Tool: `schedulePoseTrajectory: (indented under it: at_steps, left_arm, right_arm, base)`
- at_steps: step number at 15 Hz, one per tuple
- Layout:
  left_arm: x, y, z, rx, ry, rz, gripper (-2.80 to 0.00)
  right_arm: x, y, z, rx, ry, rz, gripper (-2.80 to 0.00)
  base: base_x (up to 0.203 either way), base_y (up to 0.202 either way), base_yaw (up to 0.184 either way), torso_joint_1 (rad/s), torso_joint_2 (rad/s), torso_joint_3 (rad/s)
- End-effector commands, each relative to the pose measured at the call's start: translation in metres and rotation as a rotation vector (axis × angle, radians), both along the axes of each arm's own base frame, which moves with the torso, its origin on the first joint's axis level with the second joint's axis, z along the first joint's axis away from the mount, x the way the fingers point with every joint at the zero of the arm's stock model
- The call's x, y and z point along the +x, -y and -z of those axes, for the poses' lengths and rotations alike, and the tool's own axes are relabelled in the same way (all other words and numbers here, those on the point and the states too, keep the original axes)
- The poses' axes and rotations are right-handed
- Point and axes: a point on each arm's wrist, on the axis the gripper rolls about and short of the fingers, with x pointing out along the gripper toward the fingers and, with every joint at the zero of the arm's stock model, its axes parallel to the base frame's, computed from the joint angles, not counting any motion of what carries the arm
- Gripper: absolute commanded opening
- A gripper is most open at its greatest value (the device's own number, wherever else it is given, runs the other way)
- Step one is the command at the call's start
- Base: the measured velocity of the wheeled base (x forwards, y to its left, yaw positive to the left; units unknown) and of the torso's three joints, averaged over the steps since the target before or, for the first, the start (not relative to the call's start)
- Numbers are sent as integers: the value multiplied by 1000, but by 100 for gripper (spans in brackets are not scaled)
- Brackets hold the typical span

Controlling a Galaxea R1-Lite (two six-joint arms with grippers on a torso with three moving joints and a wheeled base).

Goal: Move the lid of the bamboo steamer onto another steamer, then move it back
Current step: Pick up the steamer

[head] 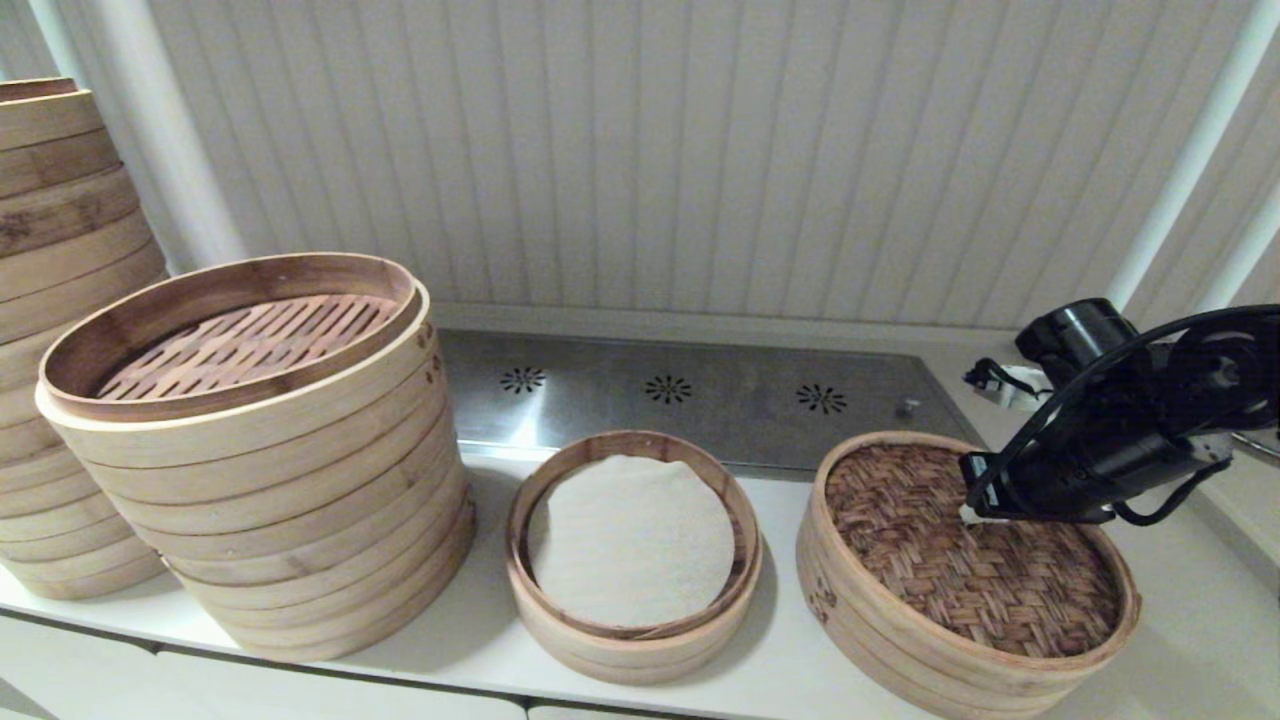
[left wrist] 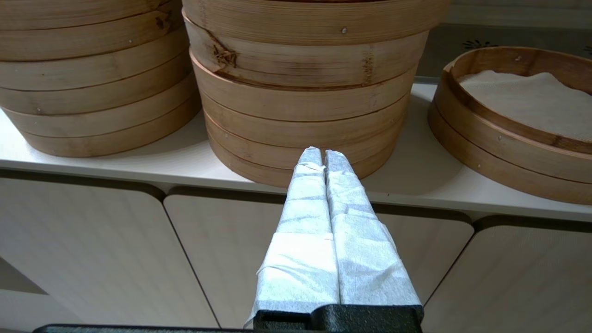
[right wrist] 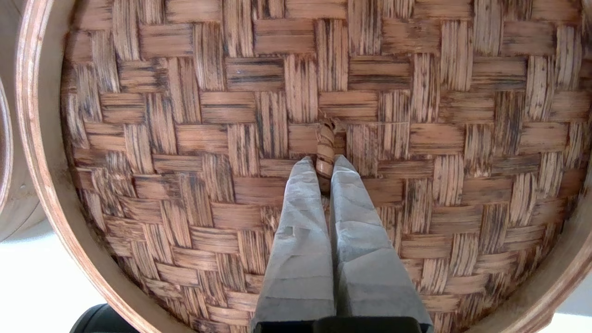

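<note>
The bamboo steamer lid [head: 975,555] with its brown woven top sits on a steamer at the right of the counter. My right gripper [right wrist: 324,161] is down at the lid's middle, shut on the lid's small bamboo loop handle [right wrist: 325,147]; in the head view the white fingertips show there. The small steamer with the white cloth liner [head: 632,545] stands uncovered just left of the lid, also in the left wrist view as the small steamer [left wrist: 518,115]. My left gripper [left wrist: 322,155] is shut and empty, pointing about level toward the tall stack.
A tall stack of wide baskets [head: 265,440] with a slatted bottom on top stands at the left, and a taller stack [head: 55,330] behind it at the far left. A metal panel [head: 700,400] lies along the wall. The counter's front edge [left wrist: 138,173] runs above cabinet doors.
</note>
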Motion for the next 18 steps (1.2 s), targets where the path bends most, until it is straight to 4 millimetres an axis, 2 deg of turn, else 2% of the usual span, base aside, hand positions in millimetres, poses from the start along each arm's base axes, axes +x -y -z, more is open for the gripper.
schedulePoseTrajectory:
  at_steps: [1,18]
  left_arm:
    - [0,0,0,0,-1,-1,-280]
    - [0,0,0,0,-1,-1,-280]
  right_arm:
    - [-2,0,-6,3,19,-1,-280]
    - [-17,1,-30,20,111,-8,-280]
  base:
    - [0,0,0,0,0,0]
    - [0,0,0,0,0,0]
